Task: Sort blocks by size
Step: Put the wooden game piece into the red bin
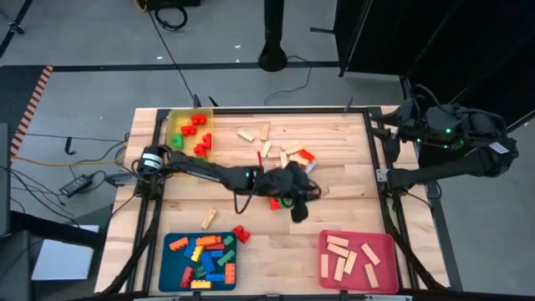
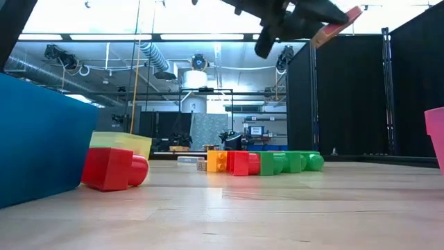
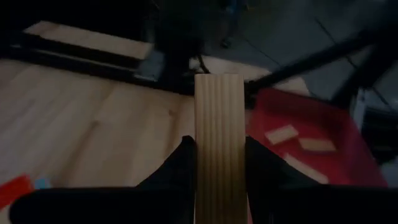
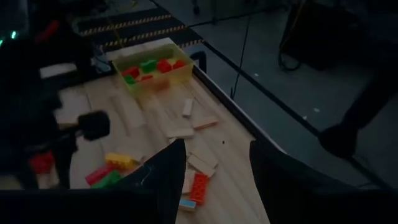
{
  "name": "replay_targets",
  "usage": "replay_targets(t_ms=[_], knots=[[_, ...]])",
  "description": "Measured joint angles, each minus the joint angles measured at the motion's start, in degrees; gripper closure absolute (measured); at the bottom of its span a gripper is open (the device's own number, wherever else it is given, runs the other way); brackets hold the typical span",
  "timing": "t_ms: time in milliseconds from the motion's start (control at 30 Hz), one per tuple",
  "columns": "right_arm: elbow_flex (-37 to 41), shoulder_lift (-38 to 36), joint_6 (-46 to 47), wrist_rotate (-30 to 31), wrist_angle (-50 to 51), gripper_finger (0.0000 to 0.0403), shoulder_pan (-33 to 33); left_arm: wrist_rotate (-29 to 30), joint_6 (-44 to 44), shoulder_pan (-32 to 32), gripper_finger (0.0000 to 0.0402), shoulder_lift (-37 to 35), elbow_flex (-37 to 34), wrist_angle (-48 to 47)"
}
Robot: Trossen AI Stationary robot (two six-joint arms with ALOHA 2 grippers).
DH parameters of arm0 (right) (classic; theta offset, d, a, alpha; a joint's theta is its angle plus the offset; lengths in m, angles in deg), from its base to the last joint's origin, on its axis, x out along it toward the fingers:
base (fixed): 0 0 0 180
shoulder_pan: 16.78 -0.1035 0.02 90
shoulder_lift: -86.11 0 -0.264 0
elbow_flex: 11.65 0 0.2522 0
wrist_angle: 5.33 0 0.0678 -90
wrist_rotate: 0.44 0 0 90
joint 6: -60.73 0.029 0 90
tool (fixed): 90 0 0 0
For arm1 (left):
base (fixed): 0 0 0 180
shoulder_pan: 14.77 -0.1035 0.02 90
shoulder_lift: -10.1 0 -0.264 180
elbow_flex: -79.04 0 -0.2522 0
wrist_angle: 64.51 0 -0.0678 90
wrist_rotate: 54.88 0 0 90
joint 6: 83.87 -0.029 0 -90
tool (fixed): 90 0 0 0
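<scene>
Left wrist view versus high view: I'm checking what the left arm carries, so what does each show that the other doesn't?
Only the left wrist view shows the left claw shut on a plain pale wooden bar, its grain running lengthwise.

Only the high view shows the yellow flat tray of small red and green studded bricks, the blue flat tray of mixed bricks, loose blocks mid-table, and the right arm parked at the table's right edge.

Both show the pink flat tray holding wooden bars, and the wooden table.

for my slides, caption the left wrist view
Left gripper holding a pale wooden bar above the table.
</scene>
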Motion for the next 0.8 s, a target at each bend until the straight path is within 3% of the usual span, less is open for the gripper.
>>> replay_targets(t_ms=[400,600,800], knots=[[0.02,0.41,5.88,-0.47,0.28,0.0211,-0.02,-3.66,-2.78,6.75,0.0315,7.13,1.42,10.92],[0.02,0.63,6.02,-0.49,0.33,0.0211,-0.02,-6.23,-5.69,7.36,0.0315,14.29,11.54,9.16],[0.04,0.85,7.18,-0.5,0.69,0.0211,-0.02,-8.6,-5.83,7.16,0.0315,22.69,23.88,1.59]])
